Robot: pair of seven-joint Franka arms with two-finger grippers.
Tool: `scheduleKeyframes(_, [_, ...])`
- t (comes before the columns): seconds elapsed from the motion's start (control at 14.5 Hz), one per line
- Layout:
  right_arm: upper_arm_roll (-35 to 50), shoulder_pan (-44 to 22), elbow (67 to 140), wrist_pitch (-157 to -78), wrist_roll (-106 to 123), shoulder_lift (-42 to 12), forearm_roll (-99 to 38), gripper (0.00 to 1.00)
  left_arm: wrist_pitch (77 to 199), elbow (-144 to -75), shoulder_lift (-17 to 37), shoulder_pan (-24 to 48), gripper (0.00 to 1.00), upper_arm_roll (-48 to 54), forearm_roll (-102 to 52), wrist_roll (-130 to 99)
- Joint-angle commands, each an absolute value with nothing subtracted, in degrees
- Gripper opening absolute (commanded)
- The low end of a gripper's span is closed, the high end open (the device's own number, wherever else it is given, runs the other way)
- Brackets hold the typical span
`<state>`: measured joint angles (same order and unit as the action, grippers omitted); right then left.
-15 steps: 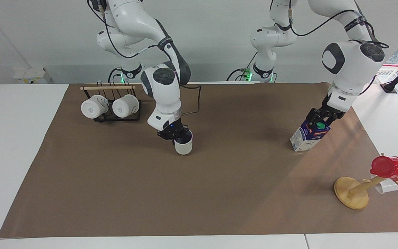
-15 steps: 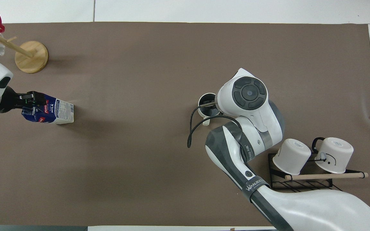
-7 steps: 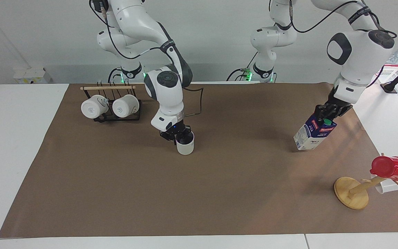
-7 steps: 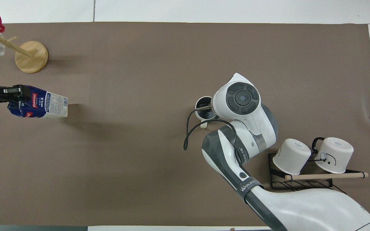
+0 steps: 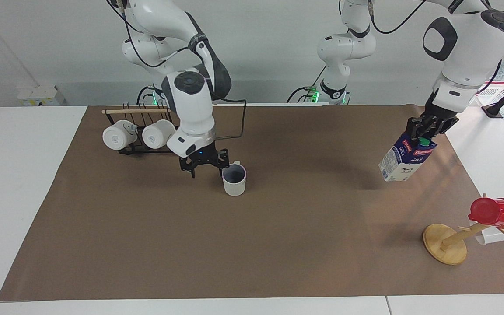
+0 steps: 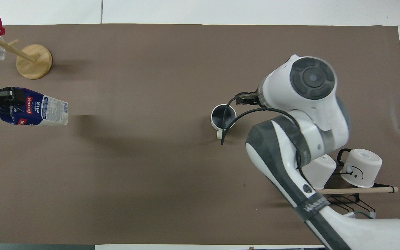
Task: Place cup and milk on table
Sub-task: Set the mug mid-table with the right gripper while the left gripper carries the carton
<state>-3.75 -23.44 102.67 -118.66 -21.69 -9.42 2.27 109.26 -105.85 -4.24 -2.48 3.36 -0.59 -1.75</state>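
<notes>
nearest the robots you can see the black wire rack (image 5: 147,146) with its wooden rod, at the right arm's end of the table (image 5: 24,183), and two round white mugs (image 5: 140,134) hang on it. a little farther out your right gripper (image 5: 204,162) hangs well above the brown paper sheet (image 5: 252,245), with its fingers spread open and nothing in them. the cup (image 5: 234,180) stands upright on the paper below and beside that gripper, not touching it, and its handle points back toward the robots. toward the left arm's end, your left gripper (image 5: 427,127) is up in the air over the paper. its fingers are closed on the top of the milk carton (image 5: 406,157). the carton hangs tilted and does not touch the paper, and you can see its shadow below it. farthest out at that same end stands the wooden mug tree (image 5: 446,243), with the red cup (image 5: 495,213) on one peg and a white cup partly hidden beside it.
</notes>
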Motion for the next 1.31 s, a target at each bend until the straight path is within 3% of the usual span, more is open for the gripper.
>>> scheduleKeyframes(0.0, [-3.3,-19.0,98.1,-110.8,-22.6,-6.6,3.6,1.00,108.6,-104.8,-3.3,1.7,0.00,5.1,1.4,-4.9])
scheduleKeyframes(0.14, [-3.3,-15.1,98.3,-106.3,-22.1,-2.7,3.6,1.00,109.1,-103.9,-2.5,8.0,0.00,5.4,5.3,-14.4])
scheduleKeyframes(0.41, [-3.3,-7.6,99.1,-95.2,-14.1,1.8,3.6,1.00,108.3,-96.6,4.7,19.3,0.00,5.4,6.4,-34.7])
scheduleKeyframes(0.83, [-3.3,1.1,99.7,-92.2,-4.4,5.2,3.4,1.00,108.5,-88.9,14.9,29.5,0.00,5.4,9.8,-47.8])
scheduleKeyframes(0.96, [-3.2,1.1,94.7,-88.2,-4.8,4.2,2.6,1.00,108.3,-86.9,16.9,31.7,0.00,5.4,9.8,-48.0])
scheduleKeyframes(1.17, [-2.9,0.8,80.5,-78.2,-4.8,-1.5,2.3,1.00,109.0,-86.3,18.7,34.2,0.00,5.4,11.1,-48.4])
scheduleKeyframes(1.24, [-2.7,0.5,79.4,-77.4,-4.8,-2.1,2.3,1.00,109.1,-86.2,18.9,34.8,0.00,5.4,11.3,-48.5])
